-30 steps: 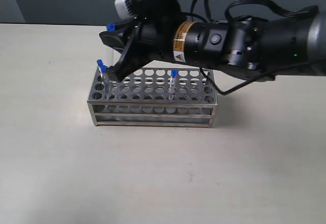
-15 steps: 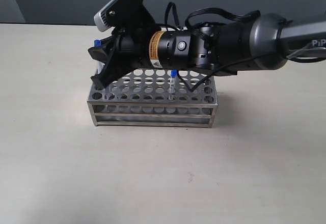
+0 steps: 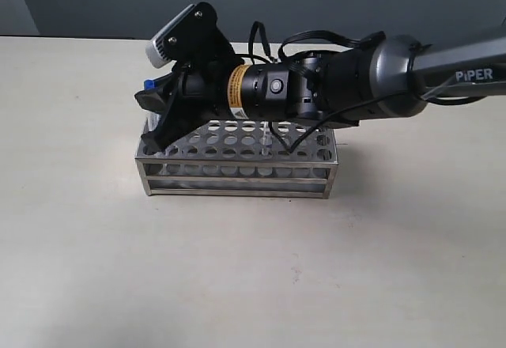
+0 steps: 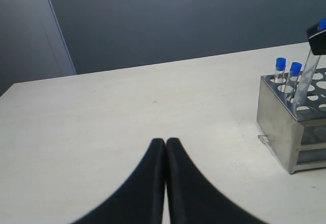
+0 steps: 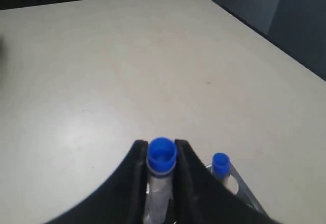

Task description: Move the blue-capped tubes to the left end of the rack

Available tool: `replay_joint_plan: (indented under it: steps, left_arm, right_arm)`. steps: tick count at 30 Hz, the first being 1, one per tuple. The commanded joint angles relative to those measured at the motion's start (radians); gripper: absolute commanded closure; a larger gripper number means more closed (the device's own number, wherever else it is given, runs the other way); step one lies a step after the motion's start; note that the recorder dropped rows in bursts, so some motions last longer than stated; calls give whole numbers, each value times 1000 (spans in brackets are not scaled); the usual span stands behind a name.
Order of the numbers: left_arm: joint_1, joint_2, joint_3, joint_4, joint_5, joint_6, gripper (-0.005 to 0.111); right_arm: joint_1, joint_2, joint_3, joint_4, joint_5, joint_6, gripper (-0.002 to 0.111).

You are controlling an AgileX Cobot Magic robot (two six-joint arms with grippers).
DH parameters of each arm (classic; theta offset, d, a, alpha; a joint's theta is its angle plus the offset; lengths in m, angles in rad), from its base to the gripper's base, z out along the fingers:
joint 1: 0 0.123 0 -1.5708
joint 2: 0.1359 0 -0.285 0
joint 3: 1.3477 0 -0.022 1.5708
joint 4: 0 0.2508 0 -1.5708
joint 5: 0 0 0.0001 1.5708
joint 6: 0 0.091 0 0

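Beige tabletop point(image 3: 237, 269), dark grey wall behind. Spotted rack point(image 3: 237, 175) centre-left in exterior frame. Found right gripper point(image 5: 161, 146) clenched on one blue-capped tube point(image 4: 306, 76), tilted, lower end at a hole by rack's left end. Saw two more capped tubes point(image 4: 280, 67) upright just beside it. Logged left gripper point(image 4: 166, 143) pressed shut, holding nothing, well apart from rack.

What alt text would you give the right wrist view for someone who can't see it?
The right gripper clamps a blue-capped tube between its black fingers. A second blue-capped tube stands close beside it at the edge of the rack, with the pale table stretching beyond.
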Motion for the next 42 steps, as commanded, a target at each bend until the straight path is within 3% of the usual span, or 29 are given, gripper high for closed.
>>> replay_joint_plan:
  steps: [1, 10, 15, 17, 24, 30, 36, 42]
  left_arm:
    - [-12, -5, -3, 0, -2, 0, 106]
    - [-12, -5, -3, 0, -2, 0, 106]
    - [-12, -5, -3, 0, -2, 0, 106]
    - [-12, -5, -3, 0, -2, 0, 106]
    - [-12, -5, -3, 0, -2, 0, 106]
    - [-12, -5, -3, 0, -2, 0, 106]
    - [-12, -5, -3, 0, -2, 0, 106]
    - [-12, -5, -3, 0, -2, 0, 106]
  right_arm:
    - [0, 24, -4, -6, -18, 6, 109]
    - [0, 75, -16, -33, -46, 13, 107]
    - [0, 97, -54, -52, -31, 46, 83]
    - [0, 95, -64, -60, -20, 47, 79]
    - [-2, 39, -64, -78, -4, 97, 79]
    - [-9, -110, -60, -89, 217, 125, 79]
    - [-125, -194, 4, -40, 205, 125, 79]
    - [-305, -264, 208, 4, -2, 125, 79]
